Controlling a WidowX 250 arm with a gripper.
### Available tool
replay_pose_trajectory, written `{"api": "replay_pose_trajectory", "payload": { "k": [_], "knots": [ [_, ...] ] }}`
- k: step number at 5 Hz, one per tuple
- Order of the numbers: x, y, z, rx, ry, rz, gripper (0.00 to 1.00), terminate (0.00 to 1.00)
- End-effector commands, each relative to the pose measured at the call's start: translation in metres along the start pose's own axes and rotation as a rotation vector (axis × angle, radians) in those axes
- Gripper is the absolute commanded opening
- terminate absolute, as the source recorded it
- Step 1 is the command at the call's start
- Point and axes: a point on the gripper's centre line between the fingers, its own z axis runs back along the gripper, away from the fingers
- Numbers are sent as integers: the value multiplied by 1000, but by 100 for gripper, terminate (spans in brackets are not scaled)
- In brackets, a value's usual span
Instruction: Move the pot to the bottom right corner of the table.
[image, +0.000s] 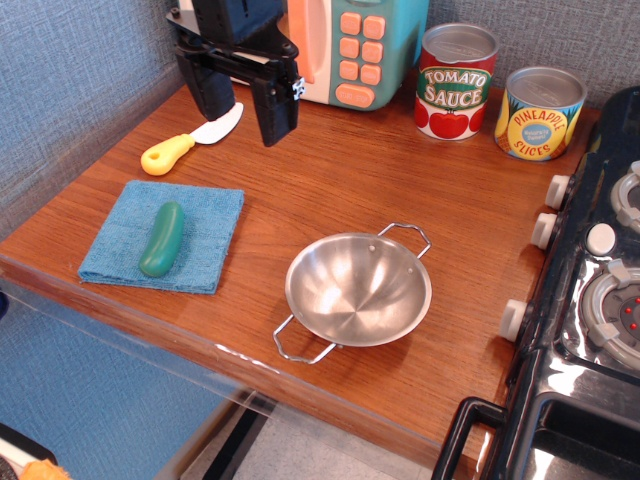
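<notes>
The pot, a shallow shiny steel bowl with two wire loop handles, sits empty on the wooden table near its front edge, right of centre and close to the stove. My gripper hangs open and empty high above the back left of the table, well away from the pot, its two black fingers pointing down.
A blue cloth with a green pickle lies front left. A yellow-handled knife lies behind it. A toy microwave, a tomato sauce can and a pineapple can stand along the back. A black toy stove borders the right side.
</notes>
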Motion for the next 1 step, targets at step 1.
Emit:
{"api": "replay_pose_trajectory", "payload": {
  "k": [1],
  "knots": [
    [-2, 5, 16, 18, -37, 3, 100, 100]
  ]
}}
